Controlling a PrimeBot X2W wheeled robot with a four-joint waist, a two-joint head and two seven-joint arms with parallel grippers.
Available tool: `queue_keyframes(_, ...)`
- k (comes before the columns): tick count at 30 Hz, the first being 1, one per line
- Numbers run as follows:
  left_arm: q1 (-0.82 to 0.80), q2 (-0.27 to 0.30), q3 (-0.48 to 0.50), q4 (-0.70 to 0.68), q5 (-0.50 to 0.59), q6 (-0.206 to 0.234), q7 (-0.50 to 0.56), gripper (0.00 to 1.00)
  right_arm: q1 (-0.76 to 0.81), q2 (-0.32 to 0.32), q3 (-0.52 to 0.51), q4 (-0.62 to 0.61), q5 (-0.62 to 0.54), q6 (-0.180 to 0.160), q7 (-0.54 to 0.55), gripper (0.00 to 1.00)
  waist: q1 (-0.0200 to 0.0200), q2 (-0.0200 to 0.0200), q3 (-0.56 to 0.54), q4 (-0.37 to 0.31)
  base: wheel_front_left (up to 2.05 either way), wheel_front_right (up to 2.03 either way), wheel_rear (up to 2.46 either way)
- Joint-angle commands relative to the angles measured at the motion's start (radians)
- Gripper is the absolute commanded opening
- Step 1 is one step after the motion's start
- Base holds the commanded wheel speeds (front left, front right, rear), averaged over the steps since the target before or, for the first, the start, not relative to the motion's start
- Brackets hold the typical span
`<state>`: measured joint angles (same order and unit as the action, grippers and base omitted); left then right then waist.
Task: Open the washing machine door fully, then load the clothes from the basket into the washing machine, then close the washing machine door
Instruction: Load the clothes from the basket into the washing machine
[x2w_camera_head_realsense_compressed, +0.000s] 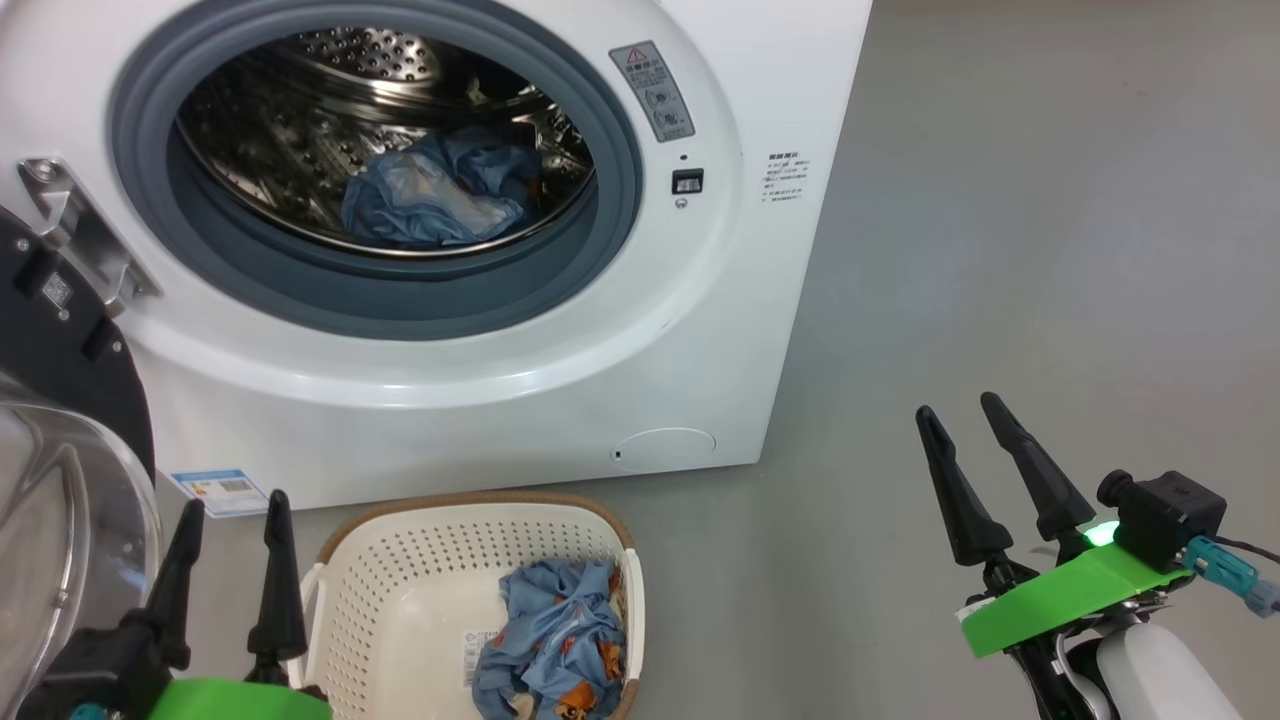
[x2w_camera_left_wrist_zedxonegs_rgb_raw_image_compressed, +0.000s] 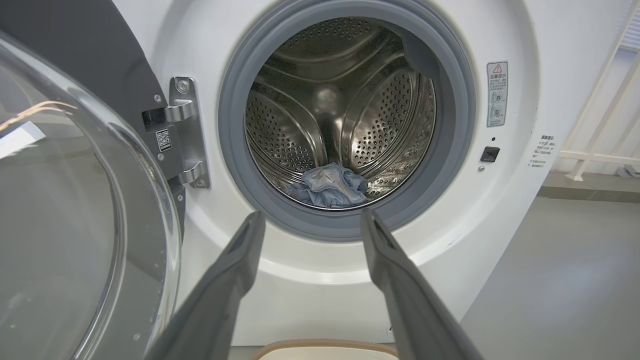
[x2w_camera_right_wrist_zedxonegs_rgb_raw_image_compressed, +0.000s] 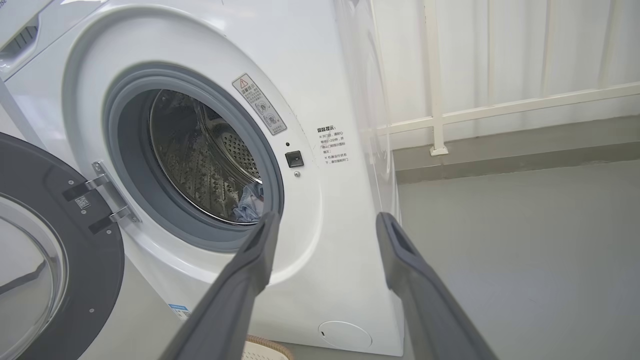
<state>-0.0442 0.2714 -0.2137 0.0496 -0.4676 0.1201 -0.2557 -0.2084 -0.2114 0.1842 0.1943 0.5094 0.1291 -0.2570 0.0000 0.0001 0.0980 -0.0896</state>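
The white washing machine (x2w_camera_head_realsense_compressed: 700, 330) stands with its door (x2w_camera_head_realsense_compressed: 60, 470) swung wide to the left, glass bowl bulging outward. One piece of the light blue clothes (x2w_camera_head_realsense_compressed: 440, 195) lies in the steel drum. Another blue garment (x2w_camera_head_realsense_compressed: 560, 640) with orange figures lies in the cream basket (x2w_camera_head_realsense_compressed: 400, 560) on the floor before the machine. My left gripper (x2w_camera_head_realsense_compressed: 232, 510) is open and empty, just left of the basket. My right gripper (x2w_camera_head_realsense_compressed: 962, 408) is open and empty over the floor, right of the machine. In the left wrist view the door (x2w_camera_left_wrist_zedxonegs_rgb_raw_image_compressed: 75, 210) and the drum garment (x2w_camera_left_wrist_zedxonegs_rgb_raw_image_compressed: 330, 187) show.
Grey floor (x2w_camera_head_realsense_compressed: 1050, 250) spreads to the right of the machine. A white railing (x2w_camera_right_wrist_zedxonegs_rgb_raw_image_compressed: 450, 120) runs along the wall behind it. The door hinge (x2w_camera_head_realsense_compressed: 75, 230) juts from the machine's left front.
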Motion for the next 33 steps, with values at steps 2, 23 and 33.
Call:
queue_keyframes(2,0.002,0.008,0.048,-0.042,0.016,0.008,-0.006,1.0,0.01,-0.014,0.016,-0.023,0.005,0.002,-0.005,1.0,0.0,-0.0001,-0.015,0.003,0.0,0.0,0.0)
queue_keyframes(23,0.057,-0.054,0.078,-0.069,0.07,-0.023,-0.006,1.0,0.031,-0.032,-0.018,-0.008,-0.027,0.002,-0.005,1.0,0.0,-0.0001,-0.048,0.004,0.0,0.0,0.0)
queue_keyframes(33,0.047,-0.068,0.086,-0.06,0.081,-0.04,-0.006,1.0,0.028,-0.031,-0.023,-0.01,-0.03,0.002,-0.005,1.0,0.0,-0.0001,-0.041,0.007,0.0,0.0,0.0)
